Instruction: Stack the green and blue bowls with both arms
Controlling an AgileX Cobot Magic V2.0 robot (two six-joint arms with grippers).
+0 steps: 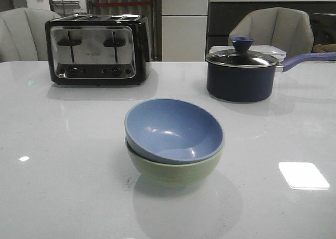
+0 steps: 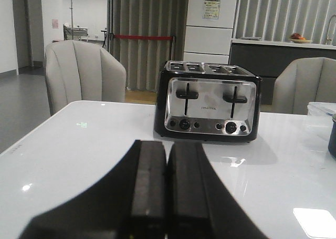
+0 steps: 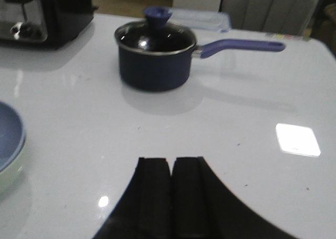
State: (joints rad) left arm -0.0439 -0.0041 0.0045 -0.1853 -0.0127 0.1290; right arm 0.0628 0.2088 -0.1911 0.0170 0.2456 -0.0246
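Note:
The dusty blue bowl (image 1: 173, 130) sits nested, slightly tilted, inside the pale green bowl (image 1: 176, 169) in the middle of the white table. Both also show at the edge of the right wrist view, the blue bowl (image 3: 8, 134) above the green bowl (image 3: 9, 182). Neither arm shows in the front view. My left gripper (image 2: 167, 149) is shut and empty above the table, pointing at the toaster. My right gripper (image 3: 171, 163) is shut and empty above the table, to the right of the bowls.
A black and chrome toaster (image 1: 97, 49) stands at the back left. A dark navy lidded saucepan (image 1: 241, 73) with a purple handle stands at the back right, a clear box behind it. Chairs stand beyond the table's far edge.

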